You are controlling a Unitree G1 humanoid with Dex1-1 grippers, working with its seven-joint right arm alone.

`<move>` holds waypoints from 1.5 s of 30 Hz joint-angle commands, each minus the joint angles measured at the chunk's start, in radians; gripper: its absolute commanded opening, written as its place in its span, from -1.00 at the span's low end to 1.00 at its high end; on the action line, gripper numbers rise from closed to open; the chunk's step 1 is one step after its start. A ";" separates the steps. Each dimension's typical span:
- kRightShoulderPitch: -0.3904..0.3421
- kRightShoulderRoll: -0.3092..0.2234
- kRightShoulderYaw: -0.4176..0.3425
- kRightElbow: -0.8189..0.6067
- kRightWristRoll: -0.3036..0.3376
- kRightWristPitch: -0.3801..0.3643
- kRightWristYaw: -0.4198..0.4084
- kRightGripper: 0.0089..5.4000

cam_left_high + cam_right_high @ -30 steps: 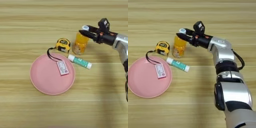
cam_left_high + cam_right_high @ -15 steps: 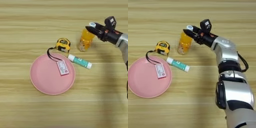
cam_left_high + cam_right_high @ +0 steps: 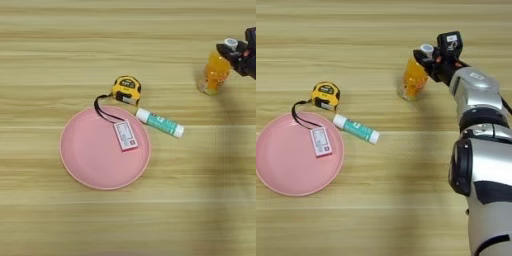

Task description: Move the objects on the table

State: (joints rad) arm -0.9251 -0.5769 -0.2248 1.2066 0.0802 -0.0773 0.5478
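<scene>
Right eye view: the orange-juice bottle [image 3: 414, 77] stands tilted in the upper right of the frame, its neck gripped by the tool [image 3: 428, 61] closed around it. Well apart, at left, the yellow tape measure [image 3: 325, 95] sits just above the teal tube [image 3: 356, 128]. Its black strap [image 3: 301, 118] runs onto the pink plate [image 3: 286, 172], where the small card [image 3: 321, 141] lies.

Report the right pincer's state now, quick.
Right pincer: closed on the juice bottle, gripping it near the cap, bottle tilted.
</scene>
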 commanded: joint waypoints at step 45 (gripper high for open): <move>-0.175 -0.018 -0.028 -0.245 0.038 -0.169 0.000 0.99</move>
State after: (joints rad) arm -1.0172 -0.5765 -0.2467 1.0863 0.0894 -0.2285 0.5534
